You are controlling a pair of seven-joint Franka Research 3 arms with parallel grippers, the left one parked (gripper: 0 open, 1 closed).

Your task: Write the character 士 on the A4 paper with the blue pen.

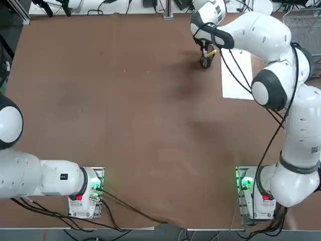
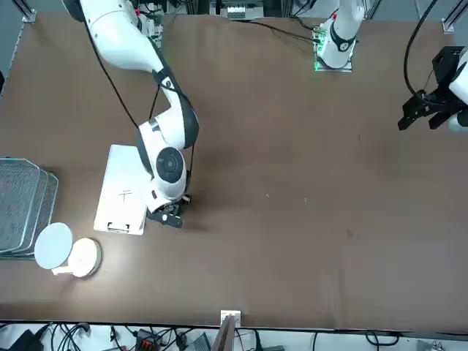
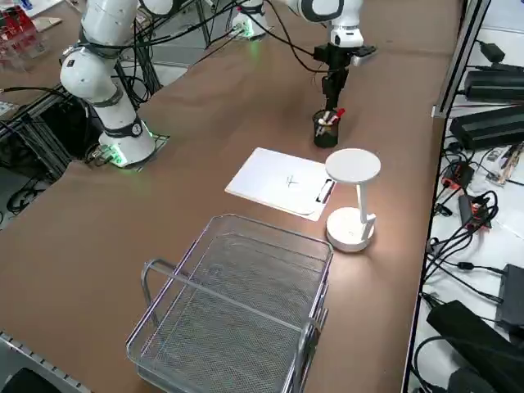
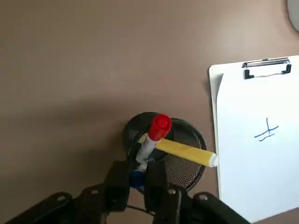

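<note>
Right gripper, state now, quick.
Right gripper: closed on the blue pen, at the black mesh cup.

The A4 paper [image 4: 257, 163] bears a handwritten 士 (in blue strokes).

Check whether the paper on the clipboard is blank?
No, the paper has a small character in dark ink on it.

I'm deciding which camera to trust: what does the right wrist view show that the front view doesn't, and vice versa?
Only the right wrist view: the red pen, yellow pen and blue cap in the pen cup.
Only the front view: the wire basket.
Both: the written paper and right gripper.
</note>
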